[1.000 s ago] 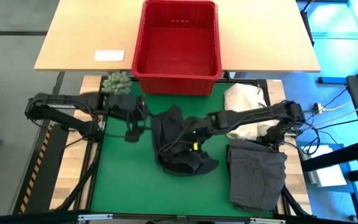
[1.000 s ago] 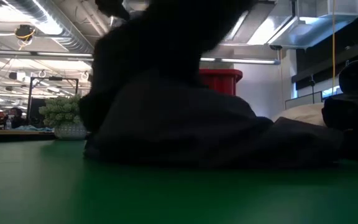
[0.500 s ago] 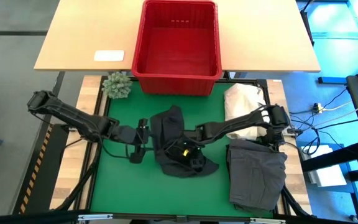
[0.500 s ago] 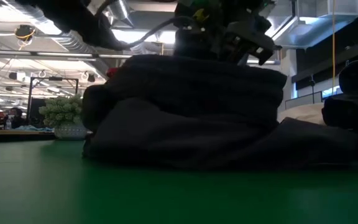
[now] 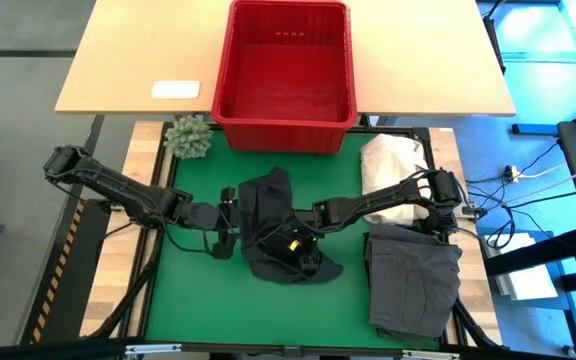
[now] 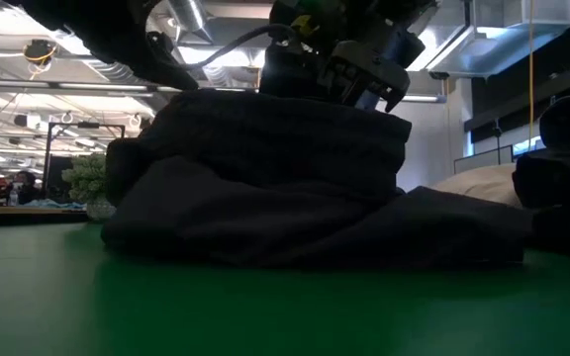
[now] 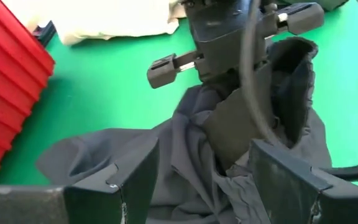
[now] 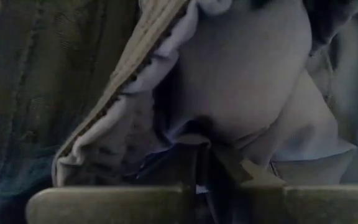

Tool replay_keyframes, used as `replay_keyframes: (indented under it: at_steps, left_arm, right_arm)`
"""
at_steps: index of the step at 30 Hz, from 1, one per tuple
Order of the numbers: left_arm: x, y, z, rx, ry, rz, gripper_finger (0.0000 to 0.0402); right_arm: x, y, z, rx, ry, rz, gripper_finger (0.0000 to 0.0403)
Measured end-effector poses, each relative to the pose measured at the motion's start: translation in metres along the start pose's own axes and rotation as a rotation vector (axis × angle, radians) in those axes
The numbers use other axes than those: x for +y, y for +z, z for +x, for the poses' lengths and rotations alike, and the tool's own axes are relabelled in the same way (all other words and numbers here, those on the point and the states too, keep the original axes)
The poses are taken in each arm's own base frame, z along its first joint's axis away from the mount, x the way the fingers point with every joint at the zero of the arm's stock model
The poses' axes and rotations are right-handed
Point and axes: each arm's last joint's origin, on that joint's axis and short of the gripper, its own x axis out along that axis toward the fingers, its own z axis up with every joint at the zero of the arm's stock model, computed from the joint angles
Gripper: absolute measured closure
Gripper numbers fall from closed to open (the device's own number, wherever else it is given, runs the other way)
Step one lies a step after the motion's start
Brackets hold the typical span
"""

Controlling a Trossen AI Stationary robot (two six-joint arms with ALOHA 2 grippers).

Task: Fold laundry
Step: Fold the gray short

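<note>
Centrally in my overhead frame, a crumpled black garment (image 5: pixel 278 235) lies on the green table (image 5: pixel 193 300). My right end effector (image 5: pixel 298 248) presses down into it, fingers nearly closed on a pinch of the cloth. My left end effector (image 5: pixel 230 215) sits at the garment's left edge, fingers partly open. A folded grey garment (image 5: pixel 413 280) lies lower right.

A light wooden table (image 5: pixel 138 60) stands behind the green mat (image 5: pixel 198 300); ceiling ducts (image 6: pixel 87 40), seemingly strip-lit, run overhead.
</note>
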Motion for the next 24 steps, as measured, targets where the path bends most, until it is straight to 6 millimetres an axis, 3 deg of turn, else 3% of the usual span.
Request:
replay_keyframes:
  at_steps: [24]
  left_arm:
    - [0.0005, -0.0001, 0.0, 0.0, 0.016, -0.05, 0.0162]
  right_arm:
    - [-0.0011, 0.0019, 0.0001, -0.021, -0.04, -0.009, 0.0379]
